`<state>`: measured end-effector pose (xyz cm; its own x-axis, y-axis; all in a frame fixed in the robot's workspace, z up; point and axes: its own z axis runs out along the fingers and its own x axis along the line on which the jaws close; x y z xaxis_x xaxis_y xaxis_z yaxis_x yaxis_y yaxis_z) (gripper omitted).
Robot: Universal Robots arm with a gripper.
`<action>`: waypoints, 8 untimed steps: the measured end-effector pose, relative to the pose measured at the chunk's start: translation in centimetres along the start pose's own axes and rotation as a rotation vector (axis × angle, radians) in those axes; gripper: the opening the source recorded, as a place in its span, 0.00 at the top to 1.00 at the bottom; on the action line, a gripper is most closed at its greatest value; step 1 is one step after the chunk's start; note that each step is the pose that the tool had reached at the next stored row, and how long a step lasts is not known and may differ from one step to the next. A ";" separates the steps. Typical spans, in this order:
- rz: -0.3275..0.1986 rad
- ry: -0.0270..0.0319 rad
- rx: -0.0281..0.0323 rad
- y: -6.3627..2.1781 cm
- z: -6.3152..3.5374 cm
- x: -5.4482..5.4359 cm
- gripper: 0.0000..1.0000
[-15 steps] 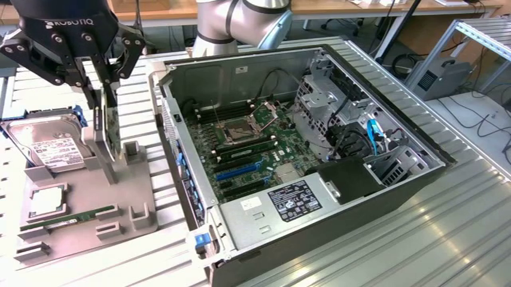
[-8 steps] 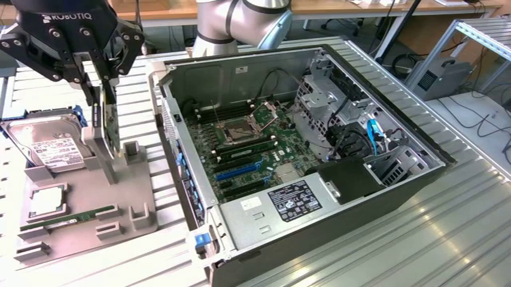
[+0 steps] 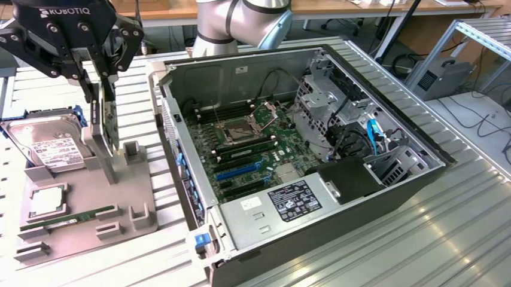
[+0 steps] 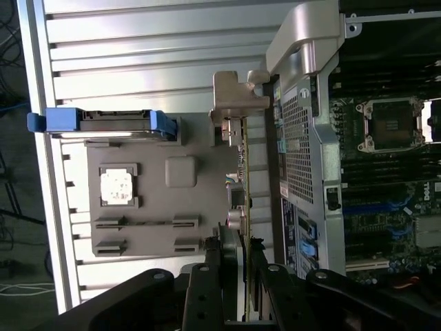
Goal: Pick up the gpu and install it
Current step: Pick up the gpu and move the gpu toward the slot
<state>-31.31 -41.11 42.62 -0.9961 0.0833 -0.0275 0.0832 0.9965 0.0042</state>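
Grey moulded tray (image 3: 104,200) (image 4: 151,207) lies flat on the slatted metal table, just beside the rear wall of the open computer case (image 3: 185,179) (image 4: 303,158). It holds each part in its own cradle so a claw can reach it from above. The gpu (image 3: 104,128) (image 4: 244,172) stands on its long edge in the cradle nearest the case. Its silver end bracket is seated in a raised post of the tray, and both flat faces are exposed for a pinch.

The gripper (image 3: 100,98) (image 4: 240,248) hangs straight down over the card. Its 2 fingers are set narrow, 1 on each face, and by the look of the wrist view they are clamped on the gpu. The grip sits toward the end of the card away from the bracket. The card looks seated in its cradle, so I judge the pick as grasped but not yet lifted.

Farther from the case than the gpu, a hard drive (image 3: 48,146) (image 4: 103,123) with blue side rails rests on the same tray, along with a square processor (image 3: 45,200) (image 4: 117,186) and a green RAM stick (image 3: 68,220) (image 4: 148,223). Inside the case the motherboard (image 3: 248,155) lies face up, with its blue expansion slots (image 3: 239,172) unoccupied.
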 end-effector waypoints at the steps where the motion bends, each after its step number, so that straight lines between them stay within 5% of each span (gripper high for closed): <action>1: 0.000 0.0000 0.0000 0.00 -0.06 0.0 0.73; 8: 0.000 0.0000 0.0000 0.00 -0.58 0.0 0.73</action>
<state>-31.31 -41.11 43.20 -0.9961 0.0833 -0.0275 0.0832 0.9965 0.0042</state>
